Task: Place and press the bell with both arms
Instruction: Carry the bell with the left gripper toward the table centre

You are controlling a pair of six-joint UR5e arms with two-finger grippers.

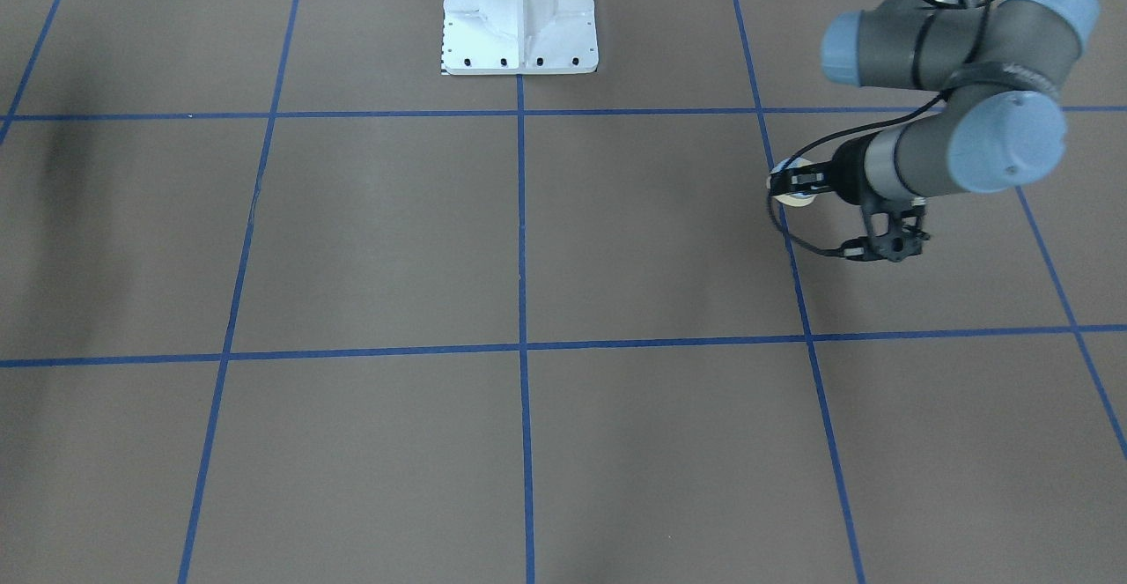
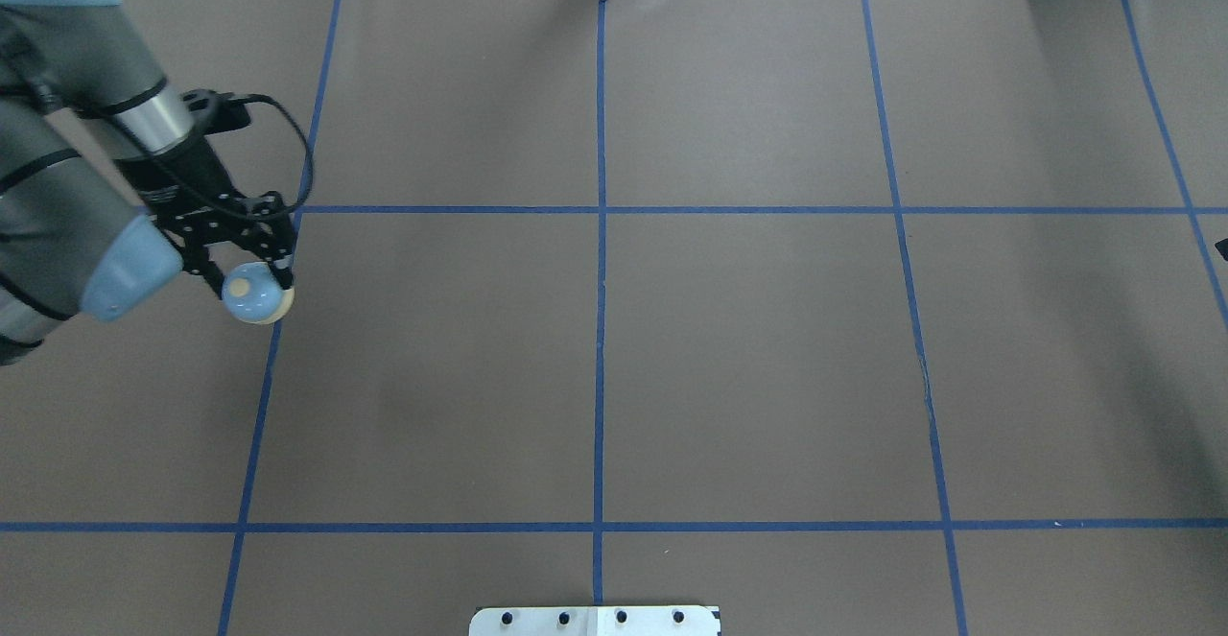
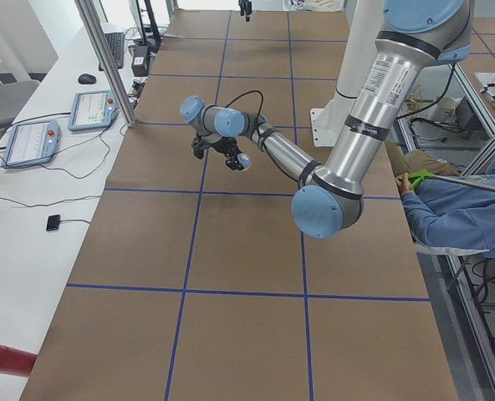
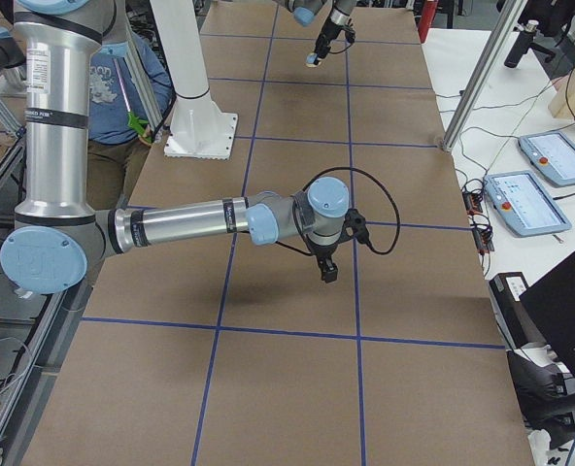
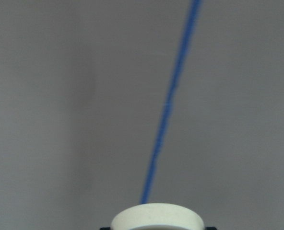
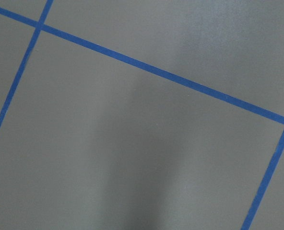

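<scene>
The left gripper [image 2: 249, 283] is pinched on the bell [image 2: 259, 298], one finger on either side of the blue dome. That leaves the cream button on top uncovered for the press to come. Seen from behind the robot, the bell is out at about nine o'clock from the middle of the table [image 2: 748, 358], right over a blue tape line [image 2: 261, 387]. It seems to hang well above the surface, a bit tilted, rather than standing on it. So I'd say the placing isn't done: it has to go down flat and be let go.

The right gripper [image 4: 326, 272] hangs nose-down toward three o'clock, well apart from the bell. Whether its fingers are spread or pressed together I cannot tell from the side. It is probably parked there to leave room until the bell is down.
</scene>
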